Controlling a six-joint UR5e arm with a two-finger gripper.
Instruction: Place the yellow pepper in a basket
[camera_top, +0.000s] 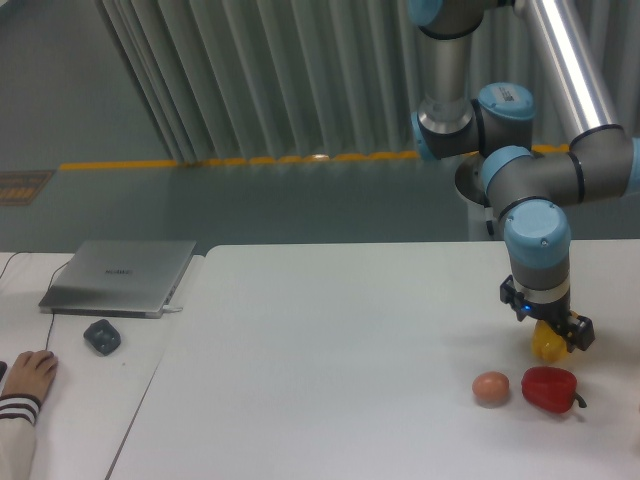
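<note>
The yellow pepper (547, 345) rests on the white table, at the right side of the camera view. My gripper (551, 338) points straight down and is open above it, its black fingers covering the pepper's upper part. The pepper sits right behind the red pepper (549, 388). No basket shows in this view.
A small tan egg-like ball (490, 387) lies left of the red pepper. On the left, a closed laptop (120, 274) and a dark mouse (102, 336) rest on a neighbouring table, and a person's hand (27, 375) lies near its front edge.
</note>
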